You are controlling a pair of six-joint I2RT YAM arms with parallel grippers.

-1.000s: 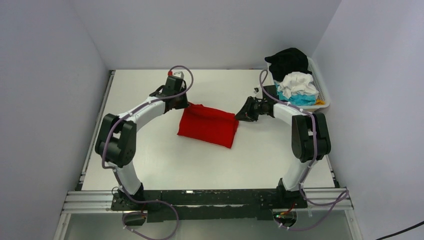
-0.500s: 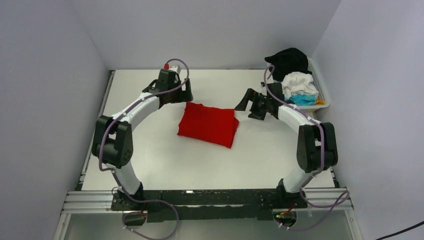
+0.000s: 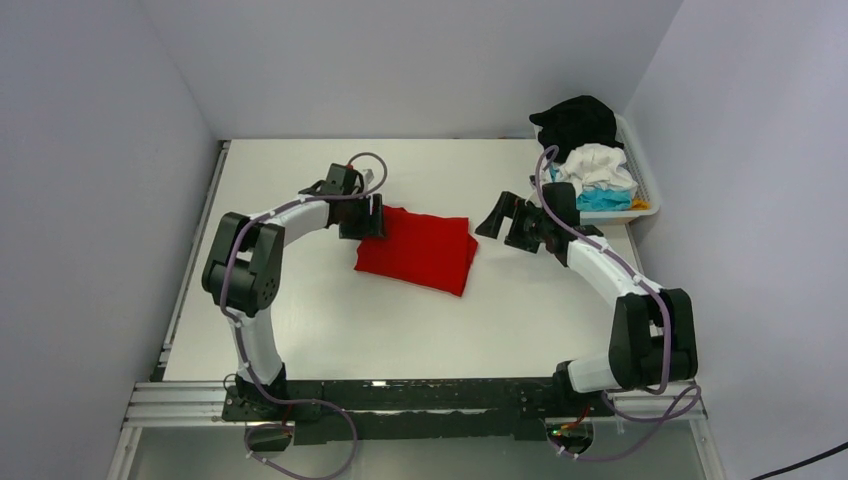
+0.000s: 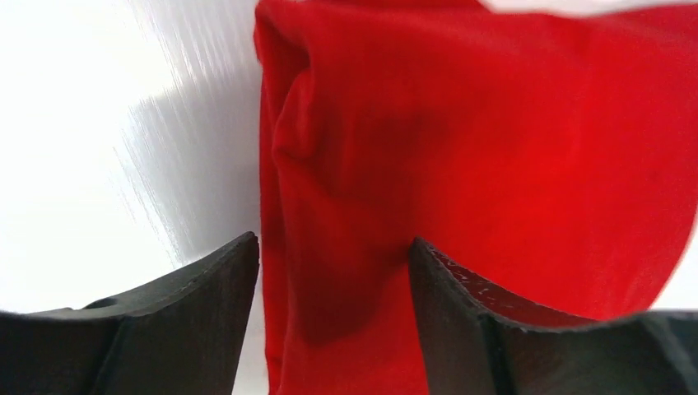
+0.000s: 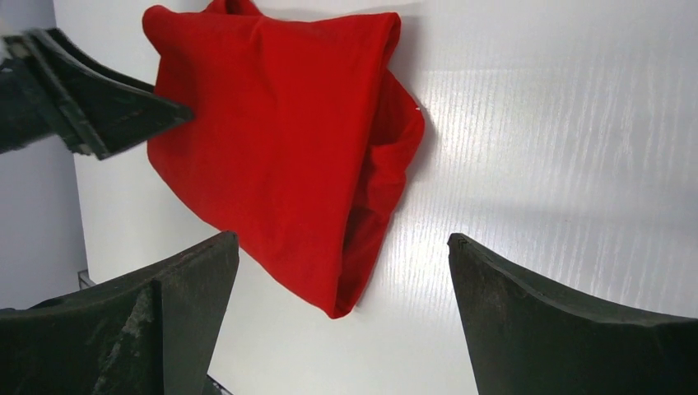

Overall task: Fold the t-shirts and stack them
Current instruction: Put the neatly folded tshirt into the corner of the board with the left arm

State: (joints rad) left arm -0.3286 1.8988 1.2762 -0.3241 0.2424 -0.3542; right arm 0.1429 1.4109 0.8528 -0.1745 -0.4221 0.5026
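Note:
A bright red t-shirt [image 3: 418,250] lies folded into a rough rectangle on the white table [image 3: 330,320]. My left gripper [image 3: 363,222] is low over its left edge. In the left wrist view the open gripper [image 4: 333,247] straddles that folded red edge [image 4: 329,206] without pinching it. My right gripper [image 3: 497,222] hovers open just off the shirt's right corner, apart from the cloth; its wrist view shows the gripper [image 5: 342,239] wide open beside the red t-shirt [image 5: 280,132]. Black [image 3: 578,120], white [image 3: 597,165] and turquoise [image 3: 603,200] t-shirts are piled in the basket.
The white slatted basket [image 3: 648,195] stands at the table's back right corner, close behind the right arm's wrist. Grey walls close in the table on the left, back and right. The arm bases sit on the black rail [image 3: 420,395] along the near edge.
Both grippers opened and let go of the red t-shirt. The left one lifted away, then came back down over the shirt's left edge, narrowing a little. The right one drew back to the right.

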